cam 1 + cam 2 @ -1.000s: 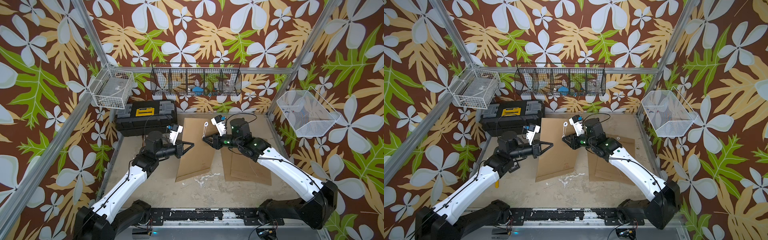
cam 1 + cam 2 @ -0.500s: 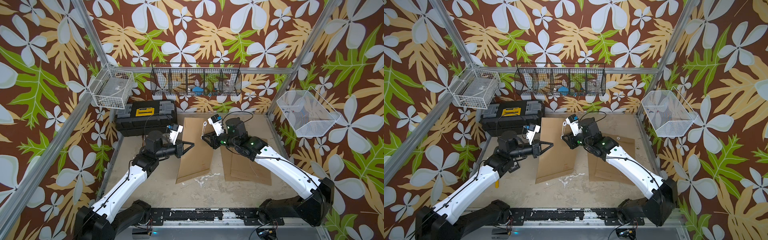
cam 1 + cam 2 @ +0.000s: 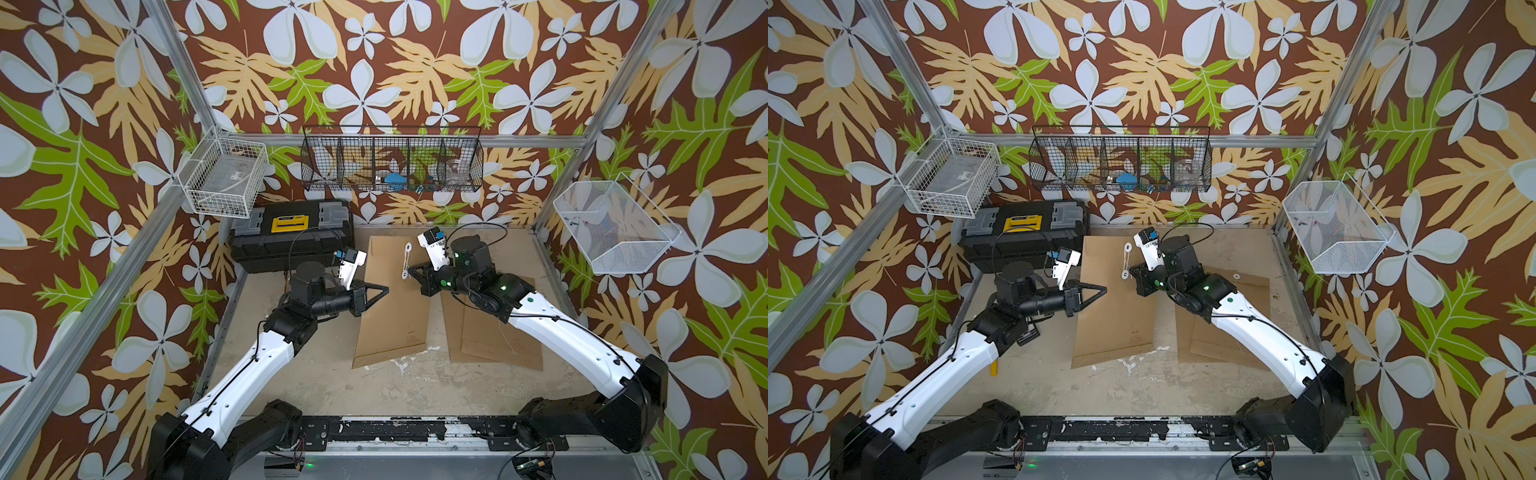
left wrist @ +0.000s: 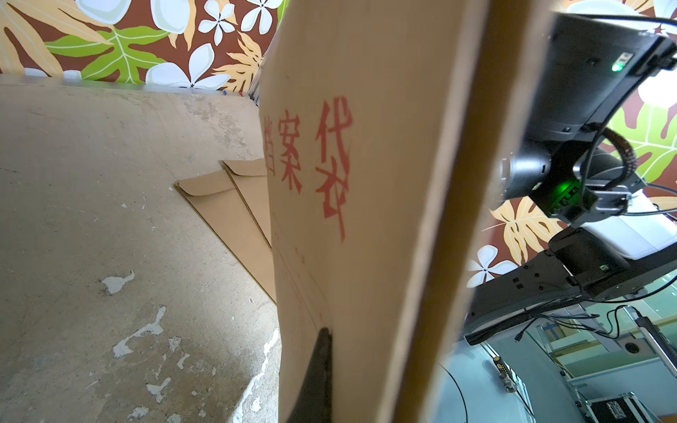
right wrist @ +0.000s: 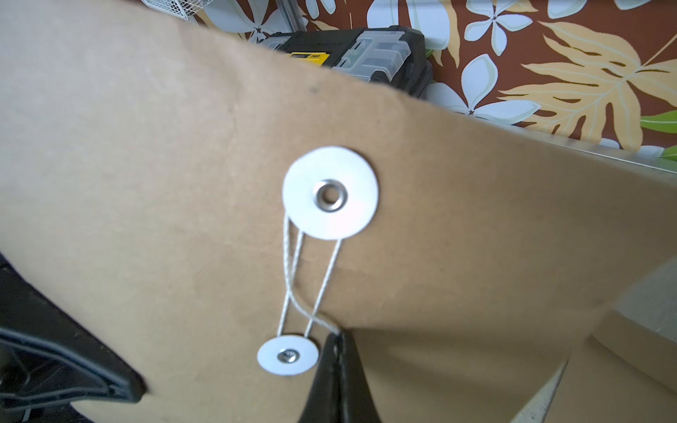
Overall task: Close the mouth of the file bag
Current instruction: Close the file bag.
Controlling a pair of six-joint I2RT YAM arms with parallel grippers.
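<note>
A brown paper file bag (image 3: 395, 316) (image 3: 1117, 324) is held up over mid-table by its left edge. My left gripper (image 3: 384, 289) (image 3: 1102, 289) is shut on that edge. In the left wrist view one dark finger (image 4: 318, 373) presses the bag's face (image 4: 366, 146), which bears red characters; the other finger is hidden behind it. A white string (image 5: 293, 278) runs between the large white disc (image 5: 329, 192) on the flap and the small disc (image 5: 287, 355) below it. My right gripper (image 5: 339, 335) (image 3: 411, 272) (image 3: 1133, 272) is shut on the string's free end beside the small disc.
More brown file bags (image 3: 494, 332) lie stacked under the right arm. A black toolbox (image 3: 291, 237) stands at the back left. Wire baskets hang on the back wall (image 3: 392, 162), the left post (image 3: 226, 178) and the right wall (image 3: 611, 224).
My right gripper has shifted its fingertips slightly right, off the small disc, and closed its jaws on the string. The left gripper and the bag have stayed put.
</note>
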